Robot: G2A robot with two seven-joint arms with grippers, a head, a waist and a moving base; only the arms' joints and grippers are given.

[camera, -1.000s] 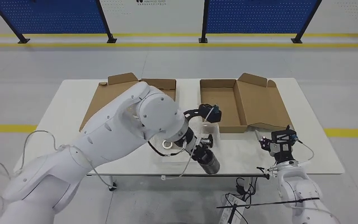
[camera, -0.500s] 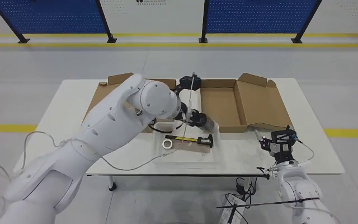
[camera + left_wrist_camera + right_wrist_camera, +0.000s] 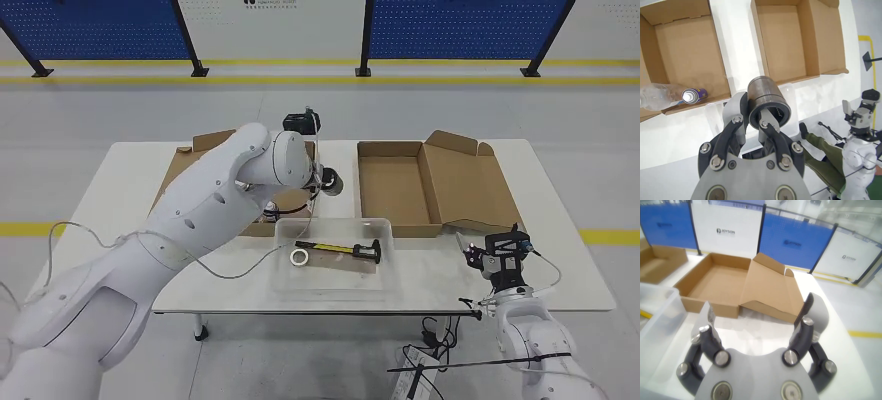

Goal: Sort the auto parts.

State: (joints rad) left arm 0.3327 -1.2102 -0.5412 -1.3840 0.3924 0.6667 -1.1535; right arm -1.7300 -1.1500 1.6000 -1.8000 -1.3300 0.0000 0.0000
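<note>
While your left gripper [image 3: 753, 108] pinches the bearing [image 3: 768, 98], one finger inside its bore and the other against its outer wall, the sort looks roughly half done. You have the bearing in the air over the strip of table [image 3: 738, 37] between the two boxes, near the left box's [image 3: 687, 53] corner, so it is not yet set down in either. Your left box already holds a bottle [image 3: 655, 94] and a spray can [image 3: 693, 94], standing side by side near one wall. No part has gone into your right box [image 3: 783, 41] yet. Waiting for you in the bin [image 3: 340, 275] are a caliper [image 3: 340, 247] and a ring [image 3: 299, 258] just beside it. Your right gripper [image 3: 757, 303] sits with its fingers spread wide and nothing between them, some way above the table's near right corner, well apart from the bin. By my reckoning three parts remain to place: the bearing, then the two in the bin.
</note>
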